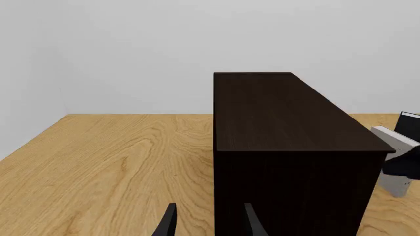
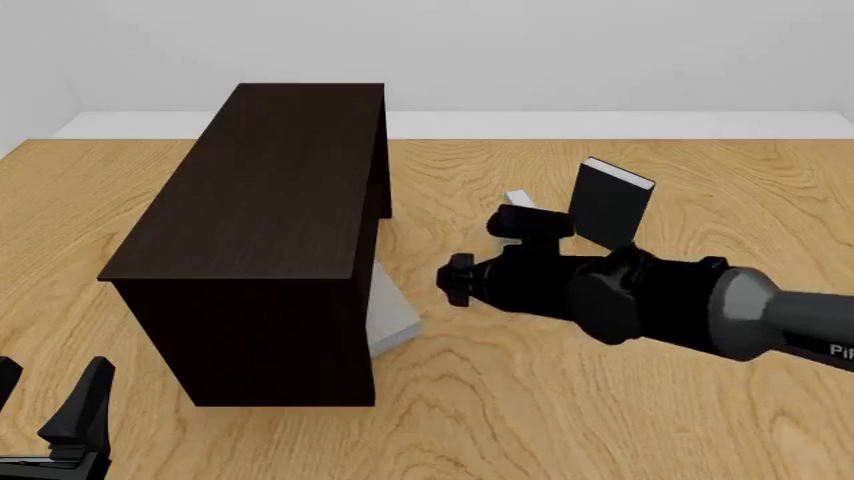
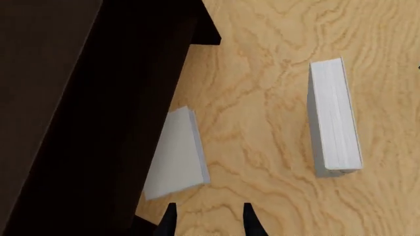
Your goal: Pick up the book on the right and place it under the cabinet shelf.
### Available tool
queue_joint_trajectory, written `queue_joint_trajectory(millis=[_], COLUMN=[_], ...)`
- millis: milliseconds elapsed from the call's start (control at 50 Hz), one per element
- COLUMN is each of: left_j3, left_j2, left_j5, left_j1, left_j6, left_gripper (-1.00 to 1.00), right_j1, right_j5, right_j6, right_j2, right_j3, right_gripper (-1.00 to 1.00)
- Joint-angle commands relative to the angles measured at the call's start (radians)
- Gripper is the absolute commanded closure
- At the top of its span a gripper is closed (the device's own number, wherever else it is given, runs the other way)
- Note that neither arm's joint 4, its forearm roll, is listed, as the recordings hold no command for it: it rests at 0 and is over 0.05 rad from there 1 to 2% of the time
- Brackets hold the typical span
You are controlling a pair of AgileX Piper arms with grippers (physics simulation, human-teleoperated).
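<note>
Matt dark wood cabinet [image 2: 254, 190], grained wooden table [image 2: 534, 400]

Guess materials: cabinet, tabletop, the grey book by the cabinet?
Cabinet: dark brown, near-black wood look, matte; faint straight grain shows on its top. Tabletop: light wood or veneer, smooth, with bold swirling grain. Grey book: plain light grey hard cover, matte, probably board; it's a render, so textures only suggest material.

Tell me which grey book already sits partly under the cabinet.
The grey book leaning against the cabinet; the other grey book stands clear on open table.
</note>
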Motion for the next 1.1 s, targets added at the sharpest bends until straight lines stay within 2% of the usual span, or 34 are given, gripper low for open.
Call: queue_joint_trajectory(millis=[20,360,700,960,1100], left_j3=[0.003,0.003,0.003,0.003,0.003], left_j2=[0.000,0.000,0.000,0.000,0.000], left_j5=[-0.003,-0.003,-0.003,-0.003,-0.003], left_j1=[0.000,0.000,0.000,0.000,0.000], left_j6=[0.000,0.000,0.000,0.000,0.000], left_gripper=[-1.00,-1.00,-1.00,-1.00,-1.00], right_j1=[-0.002,-0.083,-0.128,-0.137,-0.145], right_j5=[-0.071,-0.070,-0.078,-0.105,-0.099], right_j6=[0.026,-0.045,-0.057,-0.050,-0.043], right_j2=[-0.106,-0.287,-0.414,-0.590,-0.786], right_j3=[0.052,0.088,0.157,0.299,0.434], right_gripper=[-1.00,-1.00,-1.00,-1.00,-1.00])
